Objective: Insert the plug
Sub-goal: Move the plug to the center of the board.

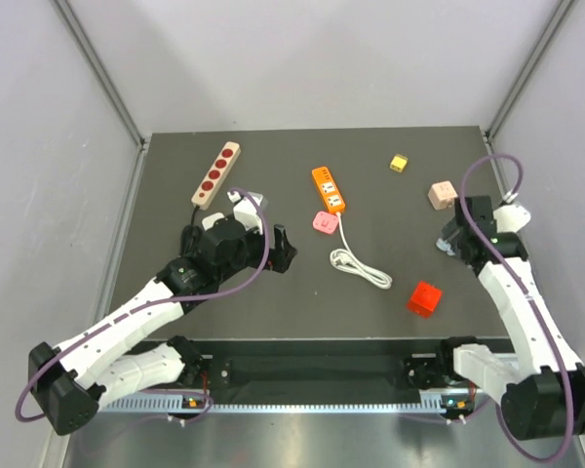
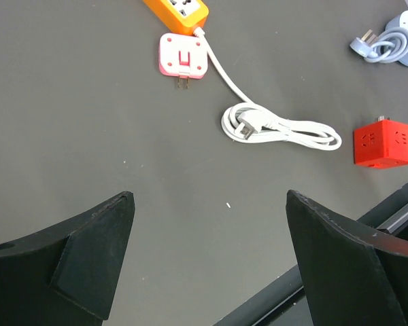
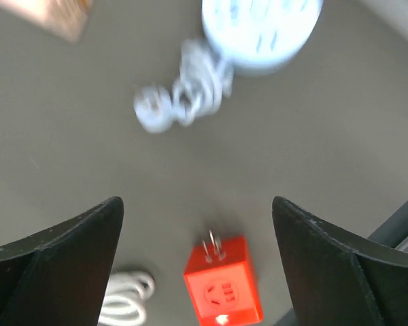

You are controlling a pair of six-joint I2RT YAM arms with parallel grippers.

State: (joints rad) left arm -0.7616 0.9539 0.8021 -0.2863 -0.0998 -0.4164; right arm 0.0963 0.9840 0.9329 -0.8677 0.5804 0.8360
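The plug (image 1: 425, 298) is a bright red cube lying on the dark table near the front right. In the right wrist view the plug (image 3: 223, 285) lies on the table below the fingers, its two metal prongs pointing away. My right gripper (image 3: 197, 204) hangs above it, open, with nothing held; from above the right gripper (image 1: 448, 241) is behind the plug. The orange power strip (image 1: 329, 188) lies mid-table with its white cord (image 1: 361, 265) coiled. My left gripper (image 1: 285, 249) is open and empty over bare table left of the cord; the plug (image 2: 384, 143) sits far to its right.
A pink adapter (image 1: 324, 222) lies against the orange strip's near end. A wooden strip with red sockets (image 1: 216, 175) is at back left. A yellow cube (image 1: 399, 163) and a beige cube (image 1: 442, 195) sit at back right. A pale blue round hub (image 3: 262, 30) with its coiled cord lies beyond the plug.
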